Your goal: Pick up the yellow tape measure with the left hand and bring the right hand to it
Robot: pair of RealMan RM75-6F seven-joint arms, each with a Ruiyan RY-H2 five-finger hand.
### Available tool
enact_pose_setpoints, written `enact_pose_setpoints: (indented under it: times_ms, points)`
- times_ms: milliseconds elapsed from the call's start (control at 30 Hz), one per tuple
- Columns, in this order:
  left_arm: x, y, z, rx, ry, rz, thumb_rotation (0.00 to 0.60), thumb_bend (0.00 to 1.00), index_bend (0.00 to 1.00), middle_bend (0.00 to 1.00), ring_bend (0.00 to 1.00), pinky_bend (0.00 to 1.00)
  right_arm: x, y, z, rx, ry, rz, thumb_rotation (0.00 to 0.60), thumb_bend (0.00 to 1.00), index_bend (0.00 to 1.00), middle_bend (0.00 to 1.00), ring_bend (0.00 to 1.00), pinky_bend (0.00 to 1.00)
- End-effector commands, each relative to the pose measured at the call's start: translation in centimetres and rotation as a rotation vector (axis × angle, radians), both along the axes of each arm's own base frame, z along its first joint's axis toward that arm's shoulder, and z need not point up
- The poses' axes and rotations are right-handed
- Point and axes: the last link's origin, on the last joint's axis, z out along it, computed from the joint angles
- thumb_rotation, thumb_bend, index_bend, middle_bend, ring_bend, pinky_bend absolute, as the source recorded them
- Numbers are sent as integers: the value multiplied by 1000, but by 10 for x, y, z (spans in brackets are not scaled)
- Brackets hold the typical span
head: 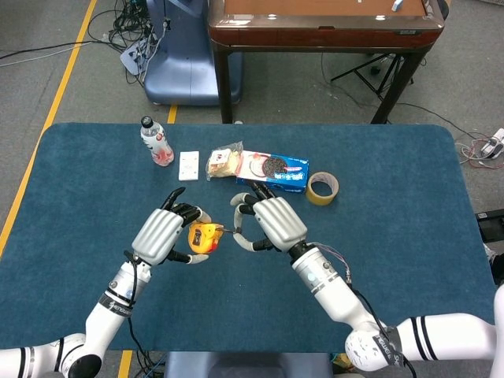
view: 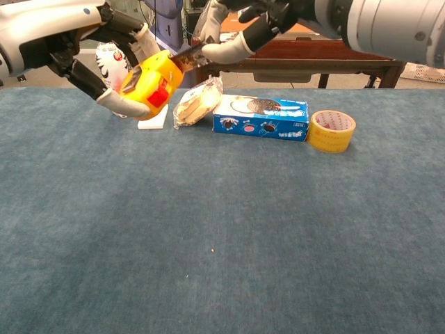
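The left hand (head: 160,235) is clamped around the yellow tape measure (head: 204,237), holding it up off the blue table (head: 394,197). The right hand (head: 272,224) sits just to its right, fingertips pinching the tape's tip (view: 197,50), with a short bit of blade showing between them.

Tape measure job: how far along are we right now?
Pickup looks done: the left hand holds the yellow tape measure above the blue table. In hand: the right hand is at it, fingertips pinching the tape's tip, a short length of blade drawn out. Little seems left of the stated task.
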Motion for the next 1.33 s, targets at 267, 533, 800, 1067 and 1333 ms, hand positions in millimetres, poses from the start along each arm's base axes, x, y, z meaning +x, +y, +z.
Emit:
enact_pose_setpoints:
  times_ms: [267,533,800,1067,1333]
  points:
    - [-22,4,-2,-19,42,20,600,75,535,528,317,0,-16,2,17,-25,1,-15,600,442,710,302,34,0]
    - [-49,11,0,-89,77,54,600,75,536,528,316,0,-32,9,45,-39,-2,-18,600,441,716,310,44,0]
    - [-69,18,1,-155,86,97,600,75,535,528,316,0,-41,17,75,-73,-24,-5,600,441,724,314,51,0]
    - [-93,23,0,-164,101,150,600,75,535,528,316,0,-48,25,107,-105,-48,-4,600,441,724,315,56,0]
    - [-111,24,-3,-165,110,190,600,75,536,528,316,0,-59,31,129,-125,-60,-17,600,442,732,324,63,0]
